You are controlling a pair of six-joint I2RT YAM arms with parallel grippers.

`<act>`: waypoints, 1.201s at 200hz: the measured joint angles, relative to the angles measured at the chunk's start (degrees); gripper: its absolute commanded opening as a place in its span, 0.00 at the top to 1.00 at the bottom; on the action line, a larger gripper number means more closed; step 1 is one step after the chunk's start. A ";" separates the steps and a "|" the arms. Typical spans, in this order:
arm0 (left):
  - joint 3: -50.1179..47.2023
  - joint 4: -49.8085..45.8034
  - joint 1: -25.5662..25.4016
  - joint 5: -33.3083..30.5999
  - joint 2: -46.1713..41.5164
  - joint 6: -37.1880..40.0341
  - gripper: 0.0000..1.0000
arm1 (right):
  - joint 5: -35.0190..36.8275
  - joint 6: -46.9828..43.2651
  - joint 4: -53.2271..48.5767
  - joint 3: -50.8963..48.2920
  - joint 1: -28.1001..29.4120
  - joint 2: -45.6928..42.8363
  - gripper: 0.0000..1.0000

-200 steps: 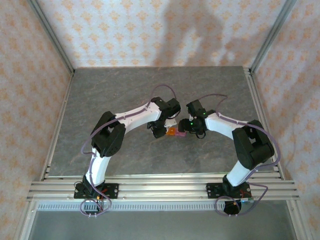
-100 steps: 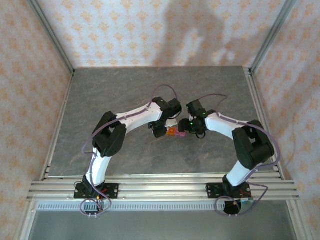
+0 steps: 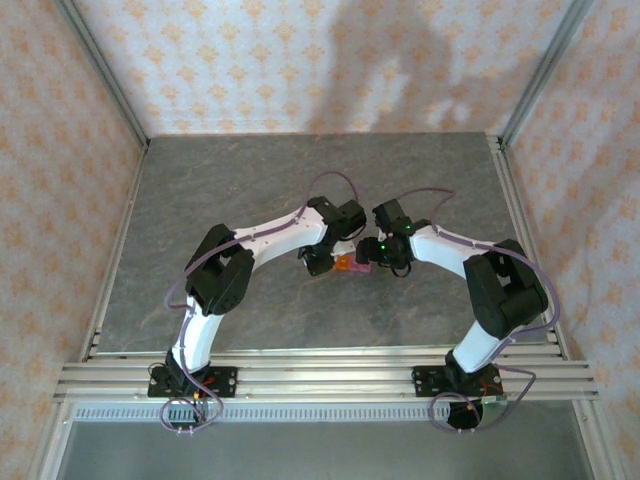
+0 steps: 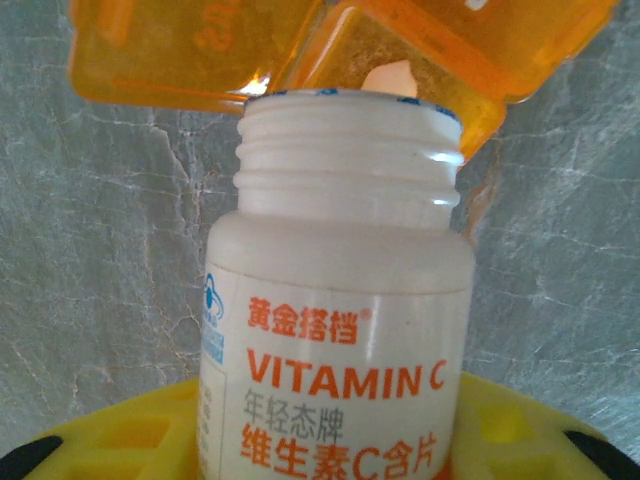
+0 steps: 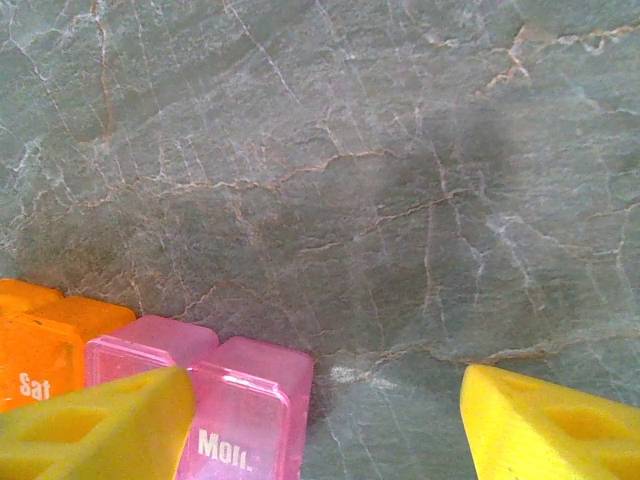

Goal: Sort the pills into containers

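Pouring from the bottle into one cell is, in our judgement, the step in hand. On the grey tabletop the two arms meet near the middle, and the containers lie between the left hand and the right hand. The left hand is closed on the white vitamin bottle, which is uncapped; its threaded mouth sits just beside an orange cell with the lid raised. The right hand stands open. In its wrist view one yellow finger overlaps the pink end of the strip and the other is well apart from it. We cannot tell whether the nearer one touches. We recommend tipping the bottle slowly, lip over the open cell, so that pills leave singly, and bracing the pink end against sliding. A pale piece shows at the mouth; we cannot tell whether it lies in the cell or the bottle.
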 measured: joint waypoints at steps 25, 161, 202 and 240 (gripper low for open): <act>0.98 -0.02 -0.28 -0.07 0.79 0.15 1.00 | -0.02 0.00 0.00 0.02 0.00 0.00 0.28; 1.60 -0.17 -0.37 -0.94 2.10 0.17 1.00 | -0.04 0.02 0.04 0.11 0.00 0.11 0.29; 1.57 -0.15 -0.37 -1.20 2.05 0.55 1.00 | -0.04 0.02 0.09 0.11 0.00 0.11 0.29; 1.38 -0.17 -0.35 -2.45 1.40 1.01 1.00 | -0.07 0.00 0.15 0.11 0.00 0.11 0.29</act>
